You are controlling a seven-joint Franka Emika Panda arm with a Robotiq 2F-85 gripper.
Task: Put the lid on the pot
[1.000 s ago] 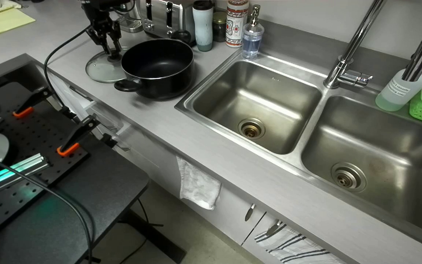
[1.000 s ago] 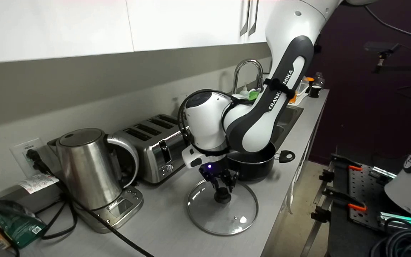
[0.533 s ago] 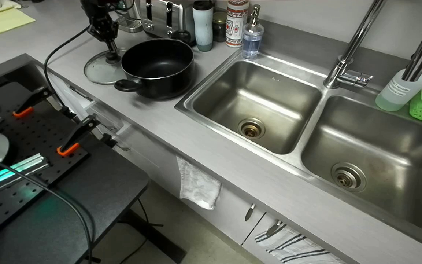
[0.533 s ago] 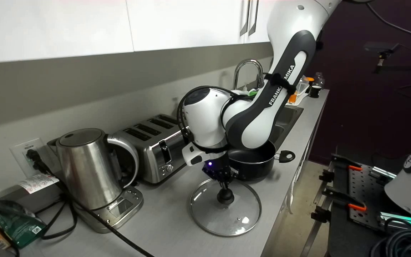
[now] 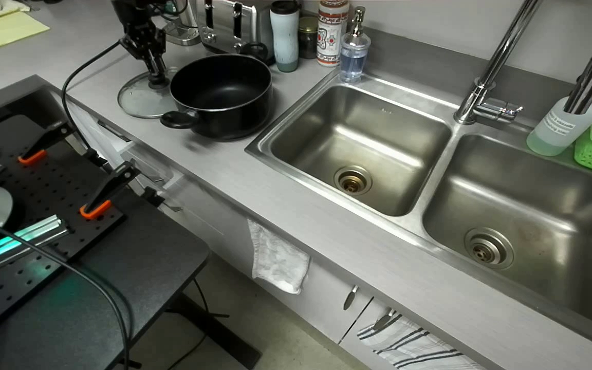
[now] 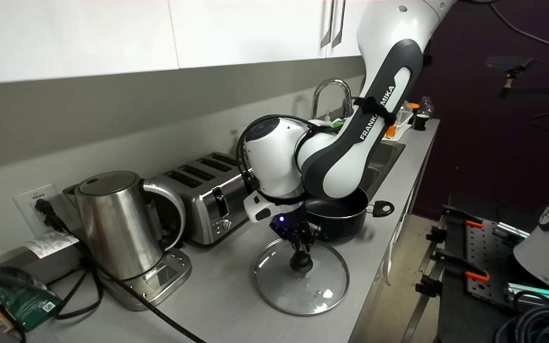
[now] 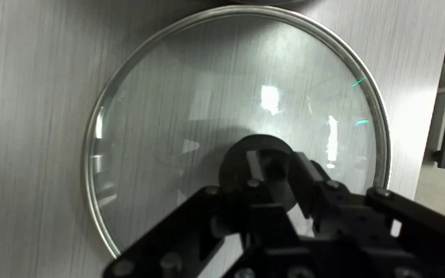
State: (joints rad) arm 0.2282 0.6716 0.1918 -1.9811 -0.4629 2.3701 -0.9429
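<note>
The glass lid (image 5: 136, 100) lies flat on the counter beside the black pot (image 5: 234, 117). The lid also shows in an exterior view (image 6: 315, 293) and fills much of the wrist view (image 7: 176, 116). Its dark knob (image 6: 301, 263) points up. The pot stands upright and uncovered, close to the lid, in both exterior views (image 6: 339, 226). My gripper (image 7: 274, 160) is partly open, with a gap between its fingertips. The fingertips are right over the knob in both exterior views (image 6: 301, 247); whether they touch it I cannot tell.
A toaster (image 6: 222, 205) and a kettle (image 6: 110, 224) stand along the wall. A travel cup (image 5: 284, 38) and a soap bottle (image 5: 353, 54) stand behind the pot. The sink (image 5: 321, 128) lies beside the pot. The counter's front edge runs close to the lid.
A second ago the fingers were spread around the knob. Half a second ago they were together above it, with the lid shifted slightly toward the front edge. Now they are a little apart.
</note>
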